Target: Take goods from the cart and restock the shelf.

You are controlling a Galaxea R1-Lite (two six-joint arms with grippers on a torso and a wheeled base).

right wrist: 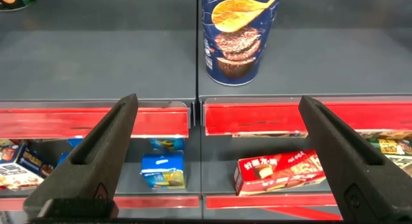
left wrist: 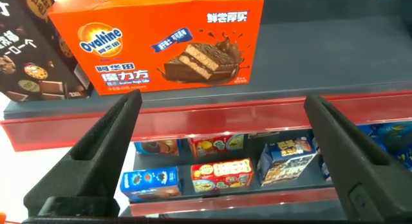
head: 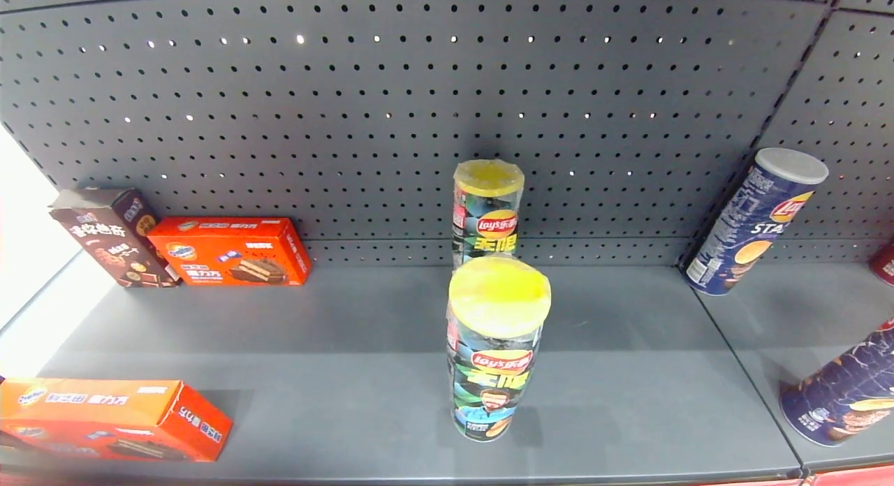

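My left gripper stood wide open and empty, my right gripper the same. The shelf lay at 12 o'clock from both, its front edge running 9 to 3; the orange box faced the left one, the blue can the right.

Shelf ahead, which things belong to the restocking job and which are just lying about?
Job: grey metal shelf; two yellow-lidded crisp tubes; orange cardboard snack boxes; dark blue crisp tubes.
Around: perforated grey back panel; small boxes on lower shelf.
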